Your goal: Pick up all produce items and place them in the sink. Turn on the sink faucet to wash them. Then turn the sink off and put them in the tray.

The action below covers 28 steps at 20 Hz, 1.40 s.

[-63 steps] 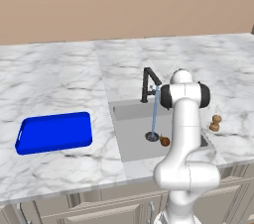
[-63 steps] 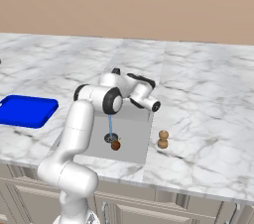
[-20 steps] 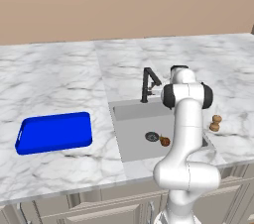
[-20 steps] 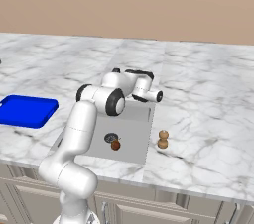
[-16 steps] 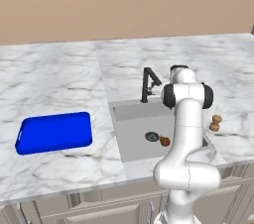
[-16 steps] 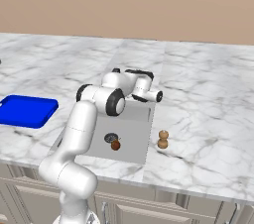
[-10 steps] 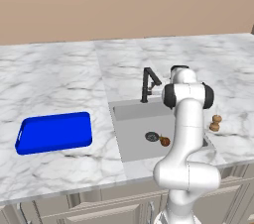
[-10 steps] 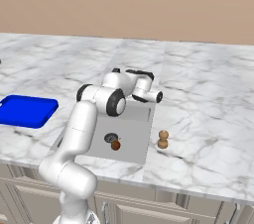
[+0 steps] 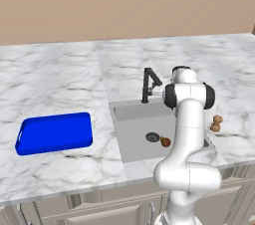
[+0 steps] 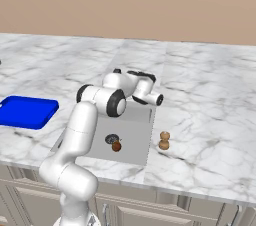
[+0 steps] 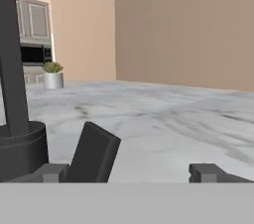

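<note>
The grey sink (image 9: 130,113) holds one orange-brown produce lump (image 9: 165,142) beside its round drain (image 9: 152,137); the same lump (image 10: 116,145) lies near the sink's front. A single tan-brown object stands on the counter right of the basin. The black faucet (image 9: 148,83) stands at the sink's back rim, and no water runs from it. My gripper (image 11: 129,173) is open right at the faucet, whose post (image 11: 12,69) rises at the left. The faucet's dark lever (image 11: 94,151) sits between the fingertips (image 11: 207,172), near the left one. The blue tray (image 9: 55,132) lies far left.
The marble counter (image 9: 60,79) stretches wide on both sides of the sink, with a beige wall behind it. A small potted plant (image 11: 52,74) and cabinets stand far off in the hand view. Cabinet fronts (image 10: 150,212) run below the counter's front edge.
The blue water stream that fell from the spout three seconds ago is gone. Over the last second the arm and the produce have barely moved.
</note>
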{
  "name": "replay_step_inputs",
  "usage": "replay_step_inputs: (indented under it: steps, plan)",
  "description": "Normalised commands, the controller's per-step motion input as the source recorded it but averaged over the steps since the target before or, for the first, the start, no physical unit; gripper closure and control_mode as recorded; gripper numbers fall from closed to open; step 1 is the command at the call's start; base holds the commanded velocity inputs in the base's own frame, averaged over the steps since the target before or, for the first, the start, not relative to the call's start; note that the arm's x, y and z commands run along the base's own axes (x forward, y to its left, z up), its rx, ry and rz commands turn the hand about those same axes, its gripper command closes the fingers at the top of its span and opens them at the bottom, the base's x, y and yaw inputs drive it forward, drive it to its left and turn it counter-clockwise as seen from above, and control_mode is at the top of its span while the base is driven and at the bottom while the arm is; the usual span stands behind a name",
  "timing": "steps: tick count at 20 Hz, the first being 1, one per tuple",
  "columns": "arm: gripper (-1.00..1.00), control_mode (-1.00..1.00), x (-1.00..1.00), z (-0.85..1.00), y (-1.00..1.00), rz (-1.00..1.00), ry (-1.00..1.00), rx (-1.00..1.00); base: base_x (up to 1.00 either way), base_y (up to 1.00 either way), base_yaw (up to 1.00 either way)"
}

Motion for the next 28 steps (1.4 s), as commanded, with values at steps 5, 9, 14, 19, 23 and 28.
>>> replay_step_inputs:
  steps: [5, 9, 14, 19, 23, 28]
  plan:
    - [-1.0, -1.0, 0.0, 0.68, -0.32, 0.18, -0.09, 0.14, 0.0, 0.0, 0.0]
    - [-1.0, -1.0, 0.0, 0.64, -0.17, 0.25, -0.12, 0.14, 0.0, 0.0, 0.0]
    - [-1.0, -1.0, 0.03, 0.91, 0.0, 0.28, -0.07, 0.09, 0.0, 0.0, 0.0]
    - [-1.0, -1.0, 0.09, 0.97, -0.01, 0.3, -0.08, 0.07, 0.0, 0.0, 0.0]
    - [-1.0, -1.0, 0.01, 0.84, -0.1, 0.32, -0.12, 0.05, 0.0, 0.0, 0.0]
    - [-1.0, -1.0, -0.17, 0.52, -0.25, 0.24, -0.19, 0.03, 0.0, 0.0, 0.0]
